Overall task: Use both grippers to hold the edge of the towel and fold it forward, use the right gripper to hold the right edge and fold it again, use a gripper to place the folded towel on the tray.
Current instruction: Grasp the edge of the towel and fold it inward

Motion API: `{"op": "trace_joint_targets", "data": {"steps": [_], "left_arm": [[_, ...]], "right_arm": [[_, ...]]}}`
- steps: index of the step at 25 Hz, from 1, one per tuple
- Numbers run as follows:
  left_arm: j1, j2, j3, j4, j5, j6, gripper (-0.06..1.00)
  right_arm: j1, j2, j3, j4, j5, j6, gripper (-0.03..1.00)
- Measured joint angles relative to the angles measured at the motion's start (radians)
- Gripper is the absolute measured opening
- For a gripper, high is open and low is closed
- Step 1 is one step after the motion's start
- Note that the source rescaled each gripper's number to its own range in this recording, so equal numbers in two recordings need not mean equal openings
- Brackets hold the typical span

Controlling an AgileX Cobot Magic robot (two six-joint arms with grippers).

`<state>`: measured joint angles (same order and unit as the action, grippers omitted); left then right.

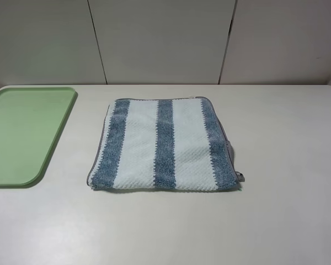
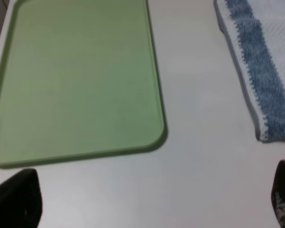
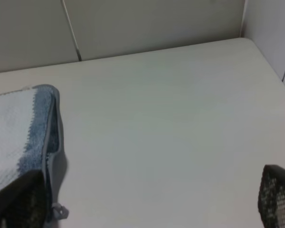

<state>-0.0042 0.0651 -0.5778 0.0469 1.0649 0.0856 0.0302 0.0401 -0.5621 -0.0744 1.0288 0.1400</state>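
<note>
Your left tool point(image 2: 149, 202) is wide open. You can see only its two black fingers point(image 2: 14, 202) at the sides of the left wrist picture. They are far apart and hold nothing. Only the pale counter point(image 2: 190, 118) shows between them.

Your right tool point(image 3: 147, 199) is wide open too, and it holds nothing. One of its fingers point(image 3: 16, 202) shows in front of the side of the towel point(image 3: 19, 137) in the right wrist picture. It does not touch the cloth.

On the counter, the towel lies flat in the middle, a bit closer to the far edge than to the near edge. It has dark blue and pale stripes that run from the far edge toward the near edge. It looks folded over, because two layers show along its right side. A thin grey hem point(image 1: 224, 135) runs down that side. A small grey loop point(image 1: 240, 176) sticks out at the towel's near right corner.

The green tray point(image 1: 30, 135) lies by the left edge of the counter, close to the far left corner. It has round corners and a low rim. The towel is not on the tray, and a strip of counter lies between them. A pale wall point(image 1: 160, 38) stands behind the far edge of the counter.
</note>
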Motion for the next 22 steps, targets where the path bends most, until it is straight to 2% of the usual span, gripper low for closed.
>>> {"op": "trace_joint_targets", "data": {"steps": [8, 11, 13, 18, 22], "left_arm": [[-0.018, 0.304, -0.186, -0.012, -0.014, 0.185, 1.0], [-0.115, 0.412, -0.247, -0.026, -0.048, 0.214, 1.0], [-0.207, 0.484, -0.274, -0.002, -0.053, 0.226, 1.0], [-0.464, 0.643, -0.305, 0.118, -0.051, 0.235, 1.0], [-0.612, 0.743, -0.307, 0.167, -0.051, 0.236, 0.99]], "right_arm": [[0.0, 0.285, -0.165, 0.0, -0.001, -0.071, 1.0], [0.0, 0.411, -0.225, 0.0, -0.003, -0.134, 1.0], [0.017, 0.487, -0.259, 0.0, -0.005, -0.162, 1.0], [0.142, 0.669, -0.314, -0.006, -0.008, -0.203, 1.0], [0.237, 0.794, -0.343, -0.016, -0.018, -0.234, 1.0]]}}
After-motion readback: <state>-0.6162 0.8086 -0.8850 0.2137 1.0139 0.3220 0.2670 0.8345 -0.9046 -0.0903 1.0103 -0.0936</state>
